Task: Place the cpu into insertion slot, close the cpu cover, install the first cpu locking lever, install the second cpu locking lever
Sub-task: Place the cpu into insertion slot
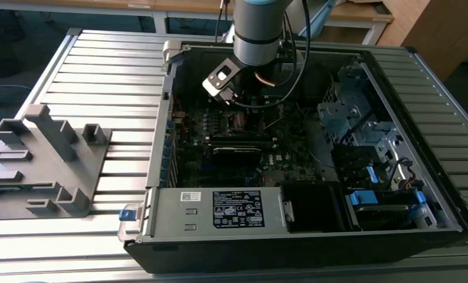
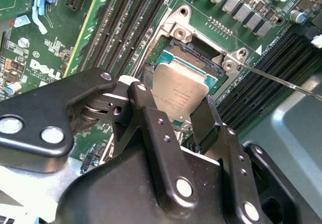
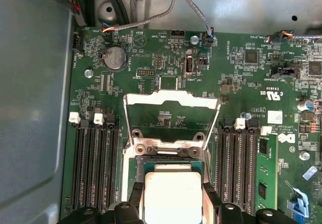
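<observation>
The cpu [image 2: 178, 95] is a flat square chip with a pale metal top, and my gripper [image 2: 171, 103] is shut on two of its opposite edges. It hangs just over the insertion slot [image 2: 193, 58], whose dark centre and silvery rim show beyond it; I cannot tell whether they touch. In the first wrist view the cpu [image 3: 173, 194] sits between the black fingers [image 3: 209, 201] above the insertion slot [image 3: 168, 161]. The cpu cover [image 3: 171, 97] stands flipped open behind the socket. A thin locking lever [image 2: 282, 81] sticks out, unlatched. The gripper [image 1: 232, 99] is low inside the case.
Long black memory slots [image 3: 95, 163] flank the socket on both sides. The open computer case [image 1: 159, 135] lies on a slatted table, with a power supply [image 1: 218, 209], a drive cage [image 1: 360, 135] and hanging cables [image 1: 293, 65]. A grey fixture [image 1: 49, 159] stands at the exterior view's left.
</observation>
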Controlling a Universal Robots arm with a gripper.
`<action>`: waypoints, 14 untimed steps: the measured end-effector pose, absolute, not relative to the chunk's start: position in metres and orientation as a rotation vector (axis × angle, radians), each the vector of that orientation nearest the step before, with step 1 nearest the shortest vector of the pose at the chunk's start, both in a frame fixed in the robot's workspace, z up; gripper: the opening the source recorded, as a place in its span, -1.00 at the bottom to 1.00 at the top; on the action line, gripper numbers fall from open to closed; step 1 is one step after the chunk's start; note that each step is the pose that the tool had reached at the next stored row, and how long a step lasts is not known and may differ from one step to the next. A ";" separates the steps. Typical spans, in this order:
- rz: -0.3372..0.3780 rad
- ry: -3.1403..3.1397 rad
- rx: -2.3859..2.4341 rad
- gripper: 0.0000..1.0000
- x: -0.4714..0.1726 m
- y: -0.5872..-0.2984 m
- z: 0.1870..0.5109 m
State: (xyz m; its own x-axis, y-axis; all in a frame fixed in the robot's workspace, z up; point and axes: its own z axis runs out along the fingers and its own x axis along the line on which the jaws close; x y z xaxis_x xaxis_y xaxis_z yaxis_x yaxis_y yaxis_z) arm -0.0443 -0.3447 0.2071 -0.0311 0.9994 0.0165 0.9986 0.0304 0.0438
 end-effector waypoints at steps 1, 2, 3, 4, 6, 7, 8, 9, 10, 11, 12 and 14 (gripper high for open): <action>0.067 2.241 2.174 0.08 -0.045 -0.344 0.207; 0.067 2.242 2.174 0.08 -0.045 -0.343 0.207; 0.068 2.242 2.174 0.08 -0.045 -0.343 0.207; 0.068 2.242 2.174 0.08 -0.046 -0.343 0.206; 0.068 2.242 2.174 0.08 -0.046 -0.343 0.205; 0.068 2.242 2.174 0.08 -0.046 -0.343 0.205; 0.068 2.242 2.174 0.08 -0.046 -0.343 0.204; 0.068 2.242 2.174 0.08 -0.046 -0.343 0.204; 0.068 2.242 2.174 0.08 -0.046 -0.343 0.203; 0.068 2.242 2.174 0.08 -0.047 -0.343 0.203; 0.068 2.242 2.174 0.08 -0.047 -0.343 0.202; 0.068 2.242 2.174 0.08 -0.047 -0.343 0.200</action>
State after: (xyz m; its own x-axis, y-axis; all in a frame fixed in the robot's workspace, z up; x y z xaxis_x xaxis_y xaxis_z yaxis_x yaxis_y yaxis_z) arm -0.0472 -0.3427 0.2000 -0.0313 0.9994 0.0175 0.9986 0.0305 0.0437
